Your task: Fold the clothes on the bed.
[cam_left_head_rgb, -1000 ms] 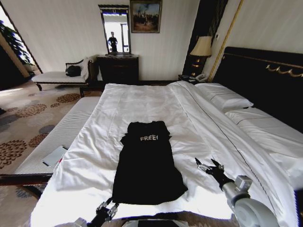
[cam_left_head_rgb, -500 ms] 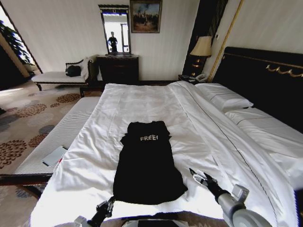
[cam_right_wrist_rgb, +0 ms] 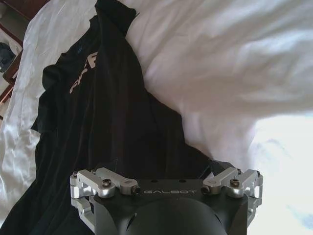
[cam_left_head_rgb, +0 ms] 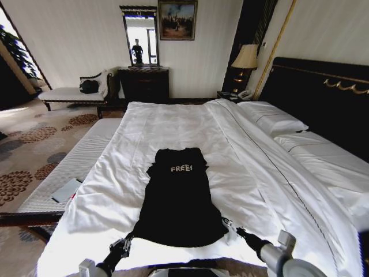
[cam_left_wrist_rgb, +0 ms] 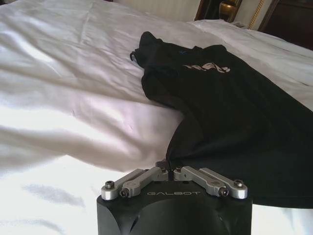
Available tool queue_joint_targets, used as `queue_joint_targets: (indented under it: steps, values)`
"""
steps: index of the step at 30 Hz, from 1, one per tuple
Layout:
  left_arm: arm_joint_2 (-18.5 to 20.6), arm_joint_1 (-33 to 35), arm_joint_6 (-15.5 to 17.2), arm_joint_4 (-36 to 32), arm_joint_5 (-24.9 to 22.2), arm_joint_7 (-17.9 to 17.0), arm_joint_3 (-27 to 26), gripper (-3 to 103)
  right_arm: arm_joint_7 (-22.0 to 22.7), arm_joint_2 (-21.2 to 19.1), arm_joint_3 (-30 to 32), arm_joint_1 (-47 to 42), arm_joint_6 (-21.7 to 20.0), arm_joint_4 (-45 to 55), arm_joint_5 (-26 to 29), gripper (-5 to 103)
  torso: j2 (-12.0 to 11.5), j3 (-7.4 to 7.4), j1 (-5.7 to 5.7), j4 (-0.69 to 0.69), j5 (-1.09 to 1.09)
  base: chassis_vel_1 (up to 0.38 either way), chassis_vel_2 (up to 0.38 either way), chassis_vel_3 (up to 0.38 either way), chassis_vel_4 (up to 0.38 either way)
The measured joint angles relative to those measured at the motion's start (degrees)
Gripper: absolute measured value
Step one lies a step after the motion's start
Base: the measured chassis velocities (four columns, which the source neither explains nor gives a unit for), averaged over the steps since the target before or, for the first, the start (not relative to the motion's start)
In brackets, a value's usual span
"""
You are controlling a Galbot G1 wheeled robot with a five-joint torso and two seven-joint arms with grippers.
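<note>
I saw one black T-shirt (cam_left_head_rgb: 177, 199) flat near the bed's (cam_left_head_rgb: 271, 173) side edge closest to me. My left gripper (cam_left_wrist_rgb: 169, 172) had pinched together on the hem's left corner, while my right gripper (cam_right_wrist_rgb: 166, 183) sat spread over the right corner.

Daylight from the robot's left blew out the white duvet (cam_left_head_rgb: 190, 124) in glare, the headboard (cam_left_head_rgb: 323, 101) stayed dim, and edges bowed with wide-angle distortion.

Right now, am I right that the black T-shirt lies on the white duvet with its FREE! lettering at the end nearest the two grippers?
Not quite. The T-shirt does lie on the white duvet, but the FREE! lettering is at the far end. Its hem is the end nearest the left gripper and right gripper, as the head view shows.
</note>
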Motion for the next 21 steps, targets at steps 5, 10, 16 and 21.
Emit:
queue_joint_targets:
  steps: [5,10,16,21]
  values:
    - [0.08,0.09,0.02,-0.59,-0.24,0.00,-0.74,0,0.73,1.22,-3.05,0.88,-0.81,-0.73,-1.05,100,0.00,0.00,0.00,0.01,0.01,0.000,0.000,0.000,0.000]
    - [0.59,0.10,0.31,-1.04,-1.17,-0.03,-2.23,0,0.78,1.31,-5.43,2.10,-0.42,-1.56,-1.15,100,0.00,0.00,0.00,0.00,0.01,0.000,0.000,0.000,0.000]
    - [-0.15,0.36,0.73,-1.37,-0.50,-0.11,-1.97,0,2.14,1.07,-5.08,4.03,0.33,0.52,3.75,100,0.00,0.00,0.00,0.01,0.02,0.000,0.000,0.000,0.000]
    - [-0.79,0.24,0.95,-0.97,1.05,-0.14,-0.91,0,3.15,0.96,-5.08,3.79,0.33,5.05,6.58,100,0.00,0.00,0.00,0.01,0.00,0.000,0.000,0.000,0.000]
